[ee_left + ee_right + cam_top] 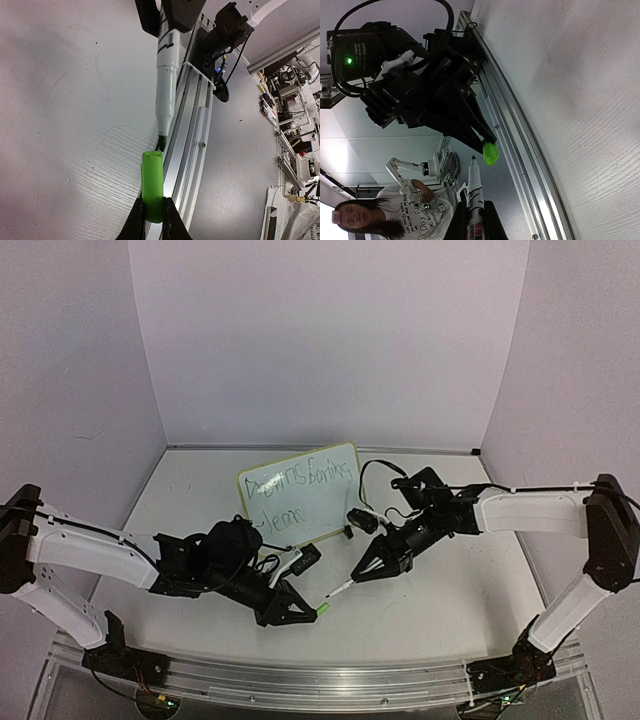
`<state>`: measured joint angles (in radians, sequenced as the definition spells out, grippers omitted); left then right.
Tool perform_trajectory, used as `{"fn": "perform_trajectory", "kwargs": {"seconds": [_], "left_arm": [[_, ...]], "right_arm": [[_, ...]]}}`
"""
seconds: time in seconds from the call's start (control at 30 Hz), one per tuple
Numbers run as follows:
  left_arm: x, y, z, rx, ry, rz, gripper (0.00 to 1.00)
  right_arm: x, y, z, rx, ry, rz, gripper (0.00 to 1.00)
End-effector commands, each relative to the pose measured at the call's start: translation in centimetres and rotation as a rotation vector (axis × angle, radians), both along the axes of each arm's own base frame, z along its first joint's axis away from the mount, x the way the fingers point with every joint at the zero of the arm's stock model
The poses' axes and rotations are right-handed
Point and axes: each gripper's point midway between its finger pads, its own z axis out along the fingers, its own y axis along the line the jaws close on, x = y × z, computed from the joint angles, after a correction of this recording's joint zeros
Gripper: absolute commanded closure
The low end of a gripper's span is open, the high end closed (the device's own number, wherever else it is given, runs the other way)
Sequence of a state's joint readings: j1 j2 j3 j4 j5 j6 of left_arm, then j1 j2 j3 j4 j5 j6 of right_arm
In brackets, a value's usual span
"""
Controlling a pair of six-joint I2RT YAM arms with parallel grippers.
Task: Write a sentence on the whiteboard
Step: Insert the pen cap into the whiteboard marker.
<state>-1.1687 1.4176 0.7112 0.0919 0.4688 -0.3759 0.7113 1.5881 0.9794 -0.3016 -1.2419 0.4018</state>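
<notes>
The whiteboard (299,492) stands at mid-table, tilted, with the green sentence (296,487) in two lines on it. My left gripper (318,610) is shut on the green marker cap (152,185), which also shows in the right wrist view (490,152). My right gripper (362,574) is shut on the white marker (474,192), held in front of the board. The marker's tip (162,142) points at the cap's open end, a small gap apart. The marker body also shows in the left wrist view (166,75).
An aluminium rail (186,150) runs along the table's near edge, just beside the cap. Grey walls (320,340) close in the back and sides. A person (395,215) sits beyond the table.
</notes>
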Motion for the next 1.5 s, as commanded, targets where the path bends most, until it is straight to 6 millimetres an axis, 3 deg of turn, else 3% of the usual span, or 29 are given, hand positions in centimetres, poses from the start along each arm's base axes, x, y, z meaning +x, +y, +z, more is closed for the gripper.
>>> {"fn": "perform_trajectory", "kwargs": {"seconds": [0.0,0.23,0.73,1.47], "left_arm": [[0.2,-0.2,2.1,-0.076,-0.024,0.017,1.0],[0.2,-0.1,2.2,-0.087,-0.02,0.025,1.0],[-0.1,-0.6,1.8,-0.08,0.011,0.007,1.0],[-0.1,-0.8,1.9,-0.081,0.012,0.004,1.0]], "right_arm": [[-0.5,-0.5,0.4,0.009,-0.002,0.0,1.0],[-0.8,-0.8,-0.2,-0.008,0.004,-0.004,1.0],[-0.5,-0.4,1.4,0.024,-0.027,-0.003,1.0],[-0.4,-0.2,0.7,0.021,-0.008,0.011,1.0]]}}
